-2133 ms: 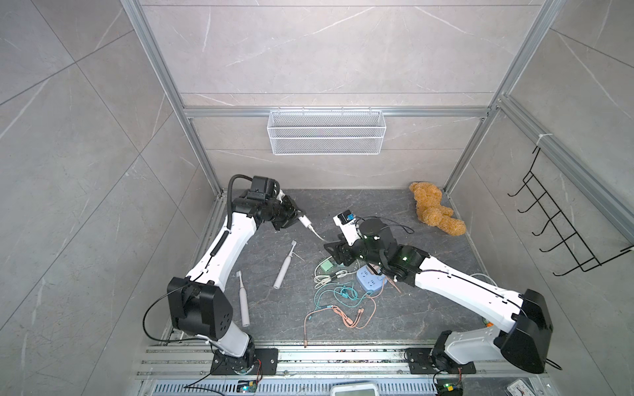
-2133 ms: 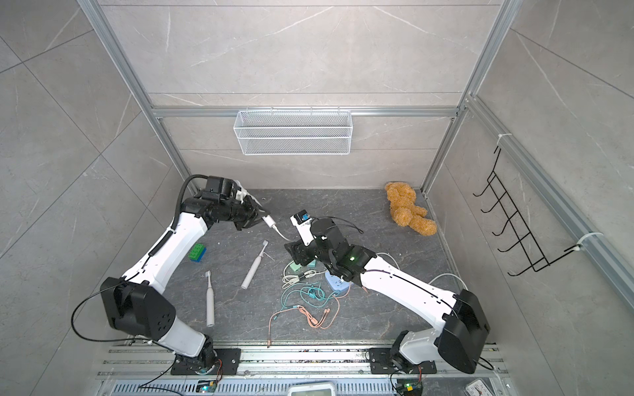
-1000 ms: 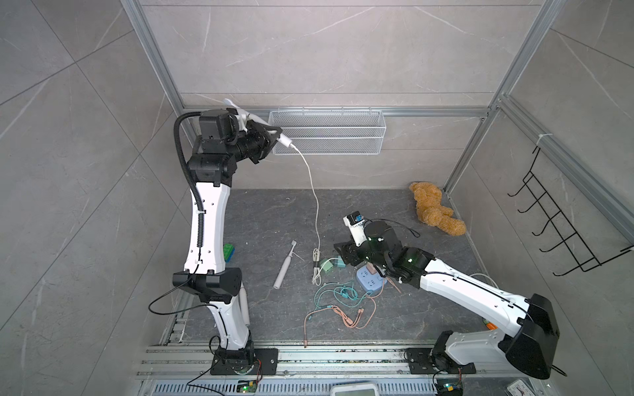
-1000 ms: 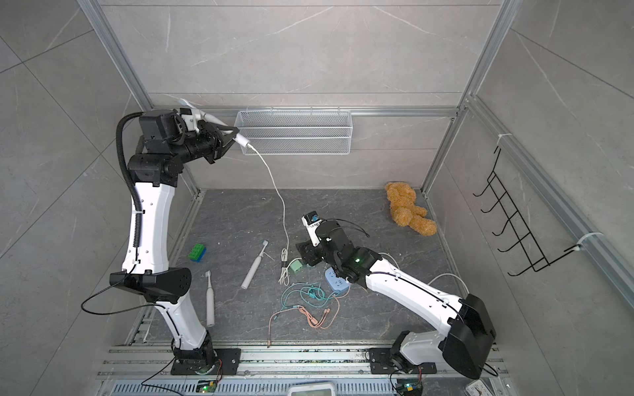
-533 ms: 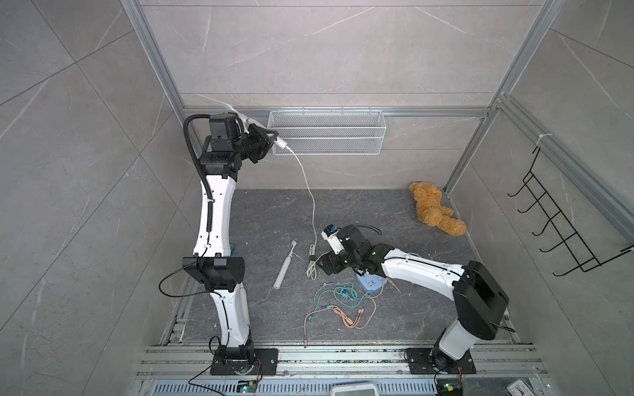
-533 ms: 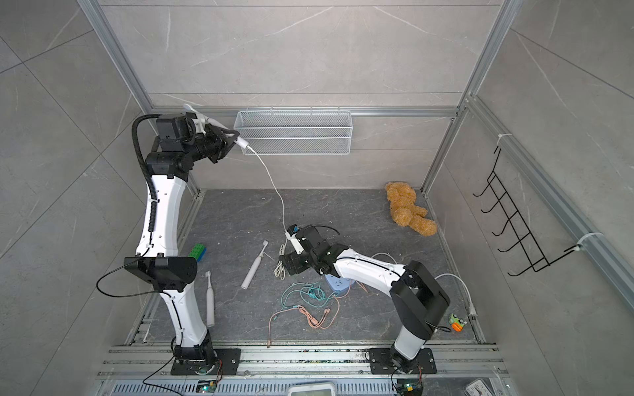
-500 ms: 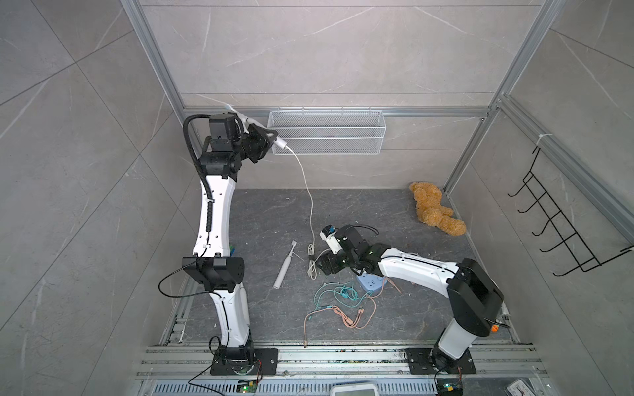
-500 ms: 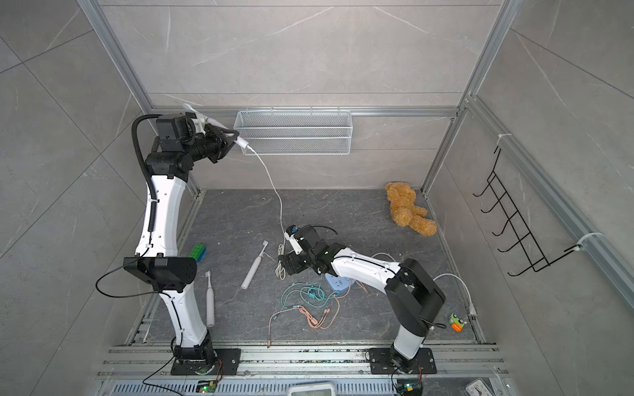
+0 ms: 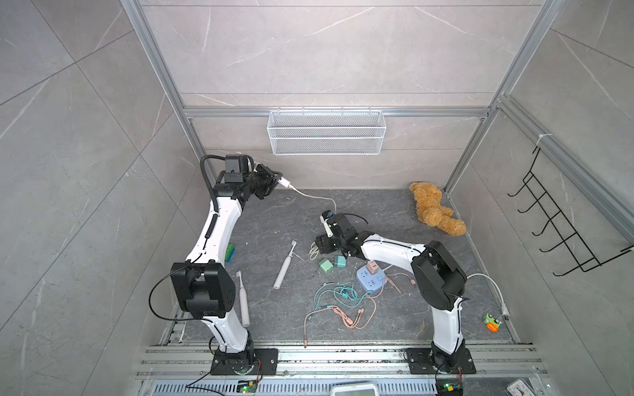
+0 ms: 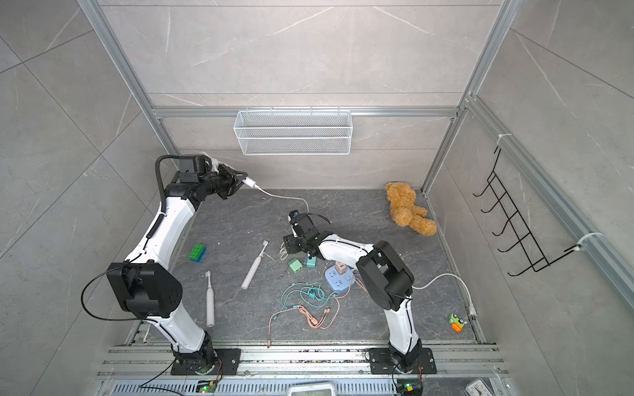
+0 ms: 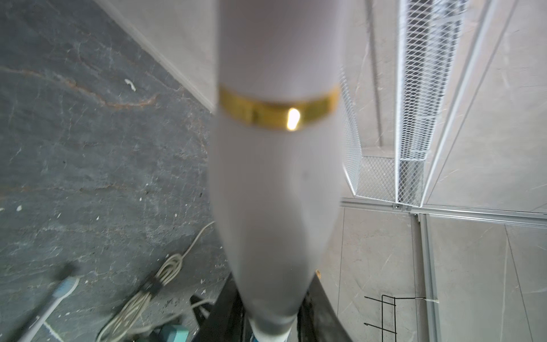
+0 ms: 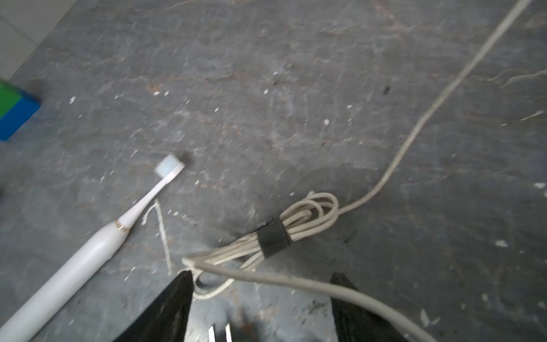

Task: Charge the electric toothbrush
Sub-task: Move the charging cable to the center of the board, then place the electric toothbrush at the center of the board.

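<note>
cable (image 12: 426,118) could pop from the left end effector's (image 9: 274,179) clamped toothbrush (image 11: 275,192) if the open, empty right end effector (image 12: 260,278) tugs.

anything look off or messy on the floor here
Yes: teal and orange cables lie tangled in a heap beside the blue power strip, and a teddy bear lies slumped in the back corner, unrelated to charging.

Pale grey veined tile walls (image 9: 326,51) enclose my dark grey stone floor (image 9: 274,212); a white wire-mesh basket (image 9: 326,137) hangs behind, a black wire hook rack (image 9: 562,212) aside.
</note>
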